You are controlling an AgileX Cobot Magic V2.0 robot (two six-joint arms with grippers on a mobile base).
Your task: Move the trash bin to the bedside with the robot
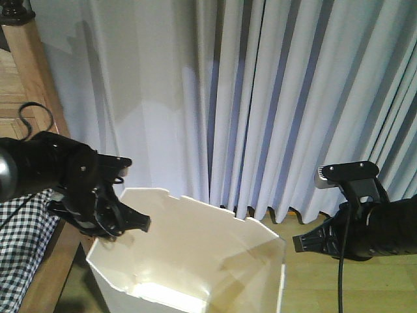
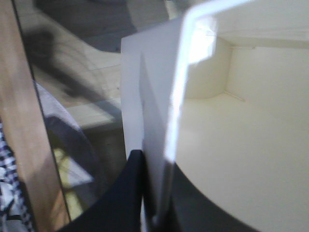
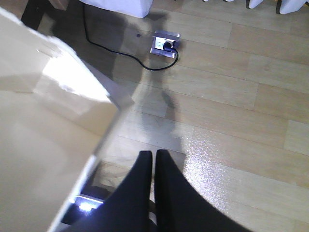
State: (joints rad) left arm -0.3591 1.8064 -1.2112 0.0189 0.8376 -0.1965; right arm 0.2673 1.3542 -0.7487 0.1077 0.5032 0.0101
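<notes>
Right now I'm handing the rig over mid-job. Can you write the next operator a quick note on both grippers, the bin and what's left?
Left gripper: shut on the trash bin, clamping its left wall at the rim.
Right gripper: shut and empty, just outside the bin's right rim, over the floor.
Bin: upright, close beside the bed frame with the checked bedding.
Done: the bin is near the bedside, but not yet in place.
Left: probably move the bin further left and lower it to the floor by the bed, then release the left gripper and draw both arms clear.
</notes>
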